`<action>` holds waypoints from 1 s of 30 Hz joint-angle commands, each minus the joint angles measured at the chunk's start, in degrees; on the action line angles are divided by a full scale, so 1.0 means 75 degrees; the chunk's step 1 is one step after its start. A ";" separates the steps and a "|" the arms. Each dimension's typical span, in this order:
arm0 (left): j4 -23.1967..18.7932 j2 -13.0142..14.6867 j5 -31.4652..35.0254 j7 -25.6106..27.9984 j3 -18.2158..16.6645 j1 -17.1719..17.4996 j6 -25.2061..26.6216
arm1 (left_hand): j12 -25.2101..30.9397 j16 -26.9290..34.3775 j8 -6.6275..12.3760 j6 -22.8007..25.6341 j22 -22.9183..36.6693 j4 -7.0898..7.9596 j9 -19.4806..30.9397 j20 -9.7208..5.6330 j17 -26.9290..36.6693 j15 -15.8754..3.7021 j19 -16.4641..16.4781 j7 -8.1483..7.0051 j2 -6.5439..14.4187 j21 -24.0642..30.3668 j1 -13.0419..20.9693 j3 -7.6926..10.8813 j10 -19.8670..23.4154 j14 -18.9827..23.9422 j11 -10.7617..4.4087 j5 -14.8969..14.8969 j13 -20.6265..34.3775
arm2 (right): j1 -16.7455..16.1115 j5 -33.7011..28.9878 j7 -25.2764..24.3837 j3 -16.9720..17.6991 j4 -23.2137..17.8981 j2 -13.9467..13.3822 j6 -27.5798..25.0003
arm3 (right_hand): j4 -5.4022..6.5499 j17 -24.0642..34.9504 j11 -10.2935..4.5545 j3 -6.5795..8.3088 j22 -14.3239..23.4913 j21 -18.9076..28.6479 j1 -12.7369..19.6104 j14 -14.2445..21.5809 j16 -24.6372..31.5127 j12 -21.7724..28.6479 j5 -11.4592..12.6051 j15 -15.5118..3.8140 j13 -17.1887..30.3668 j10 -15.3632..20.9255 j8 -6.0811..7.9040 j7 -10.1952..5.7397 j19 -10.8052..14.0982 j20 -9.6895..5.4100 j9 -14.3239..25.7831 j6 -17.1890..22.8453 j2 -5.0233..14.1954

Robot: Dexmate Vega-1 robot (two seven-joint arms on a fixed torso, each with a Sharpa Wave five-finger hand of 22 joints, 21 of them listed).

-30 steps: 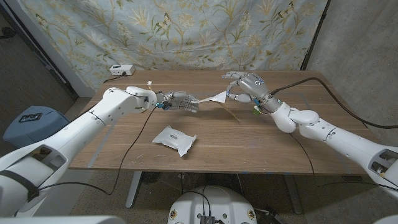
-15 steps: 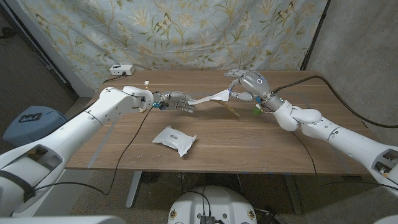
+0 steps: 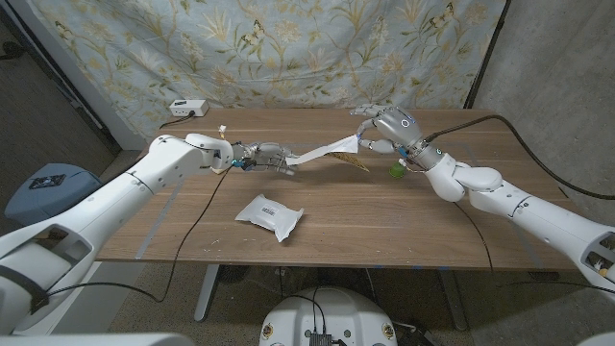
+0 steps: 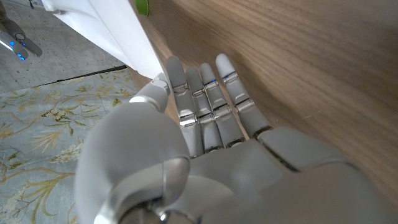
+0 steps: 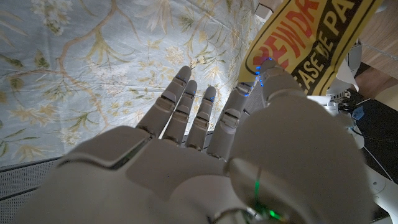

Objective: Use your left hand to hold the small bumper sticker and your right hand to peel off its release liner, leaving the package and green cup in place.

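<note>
while it hangs in the air above the far half of the wooden table (image 3: 404, 226), the small bumper sticker (image 3: 319, 151) stretches as a pale strip between the two hands, its white back facing the head view. the left hand (image 3: 271, 154) holds the strip's left end, pinched against the thumb, with the fingers straight and close together in the left wrist view (image 4: 205, 102). the right hand (image 3: 382, 129) holds the other end higher up, thumb pressed on it while the other fingers (image 5: 186, 109) stand spread and straight. in the right wrist view the sticker's printed face (image 5: 314, 40) is yellow with red and black letters. below the right hand a brownish, shiny sheet (image 3: 352, 160) slopes down to the tabletop; it may be the release liner, though the head view is too small to be sure. the green cup (image 3: 395, 171) sits on the table just beside the right wrist, partly hidden by the arm. the package (image 3: 269, 214), a white pouch, lies flat near the table's front edge, well apart from both hands. a small white box (image 3: 187, 108) with a cable rests at the far left corner.
</note>
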 commanded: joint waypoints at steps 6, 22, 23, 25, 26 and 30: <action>-0.0080 0.0143 0.0063 -0.0010 -0.0057 0.0063 -0.0011 | -0.0028 -0.0030 0.0046 -0.0056 -0.0002 0.0041 0.0027 0.0006 0.0050 -0.0016 -0.0066 0.0008 0.0000 0.0111 0.0074 0.0026 0.0033 -0.0048 -0.0033 -0.0005 0.0029 | -0.0179 0.0016 0.0103 0.0200 -0.0264 -0.0156 -0.0106 | -0.0030 0.0015 -0.0026 0.0060 0.0015 -0.0019 -0.0025 0.0057 -0.0027 -0.0008 0.0036 -0.0865 0.0013 0.0050 0.0037 -0.0064 -0.0023 0.0038 0.0024 0.0004 -0.0062; 0.0008 0.0135 0.0086 -0.0007 -0.0067 0.0044 0.0008 | -0.0062 -0.0048 0.0056 -0.0054 -0.0015 0.0040 0.0009 0.0005 0.0053 -0.0017 -0.0103 -0.0013 -0.0003 0.0186 0.0074 0.0033 0.0041 -0.0051 -0.0036 -0.0004 0.0049 | -0.0268 0.0076 0.0165 0.0366 -0.0340 -0.0222 -0.0131 | -0.0032 0.0014 -0.0026 0.0075 0.0015 -0.0017 -0.0029 0.0056 -0.0029 -0.0008 0.0042 -0.0866 0.0012 0.0057 0.0054 -0.0057 -0.0023 0.0034 0.0021 0.0011 -0.0068; 0.0040 0.0134 0.0080 -0.0050 -0.0066 0.0040 -0.0020 | -0.0063 -0.0048 0.0056 -0.0059 -0.0017 0.0039 0.0011 0.0006 0.0054 -0.0007 -0.0106 -0.0005 -0.0006 0.0191 0.0074 0.0032 0.0047 -0.0049 -0.0041 -0.0004 0.0050 | -0.0267 0.0082 0.0164 0.0373 -0.0336 -0.0220 -0.0131 | -0.0031 0.0014 -0.0027 0.0075 0.0015 -0.0017 -0.0030 0.0056 -0.0029 -0.0007 0.0043 -0.0871 0.0012 0.0061 0.0053 -0.0060 -0.0022 0.0033 0.0021 0.0007 -0.0067; 0.0060 0.0129 0.0074 -0.0052 -0.0072 0.0041 -0.0020 | -0.0070 -0.0049 0.0056 -0.0056 -0.0018 0.0037 0.0006 0.0014 0.0055 -0.0008 -0.0115 0.0000 -0.0003 0.0196 0.0079 0.0036 0.0040 -0.0050 -0.0037 -0.0002 0.0051 | -0.0259 0.0069 0.0173 0.0379 -0.0340 -0.0234 -0.0126 | -0.0031 0.0014 -0.0028 0.0076 0.0015 -0.0017 -0.0032 0.0058 -0.0029 -0.0008 0.0043 -0.0870 0.0012 0.0057 0.0054 -0.0071 -0.0021 0.0029 0.0021 0.0006 -0.0070; 0.0052 0.0126 0.0070 -0.0020 -0.0076 0.0038 0.0015 | -0.0069 -0.0047 0.0059 -0.0056 -0.0018 0.0038 0.0009 0.0014 0.0059 -0.0012 -0.0117 -0.0006 -0.0003 0.0198 0.0077 0.0033 0.0045 -0.0051 -0.0041 -0.0003 0.0052 | -0.0256 0.0074 0.0182 0.0382 -0.0340 -0.0238 -0.0117 | -0.0032 0.0013 -0.0029 0.0077 0.0015 -0.0017 -0.0033 0.0057 -0.0029 -0.0007 0.0044 -0.0863 0.0012 0.0060 0.0055 -0.0069 -0.0023 0.0033 0.0021 0.0006 -0.0072; 0.0103 0.0099 0.0039 -0.0049 -0.0082 0.0028 0.0019 | -0.0078 -0.0059 0.0061 -0.0044 -0.0022 0.0037 -0.0004 0.0016 0.0051 -0.0005 -0.0115 -0.0006 -0.0011 0.0220 0.0074 0.0037 0.0039 -0.0050 -0.0048 -0.0001 0.0060 | -0.0233 0.0051 0.0187 0.0379 -0.0310 -0.0240 -0.0102 | -0.0025 0.0016 -0.0029 0.0078 0.0016 -0.0017 -0.0043 0.0067 -0.0024 -0.0006 0.0044 -0.0876 0.0012 0.0064 0.0056 -0.0062 -0.0022 0.0034 0.0020 0.0002 -0.0068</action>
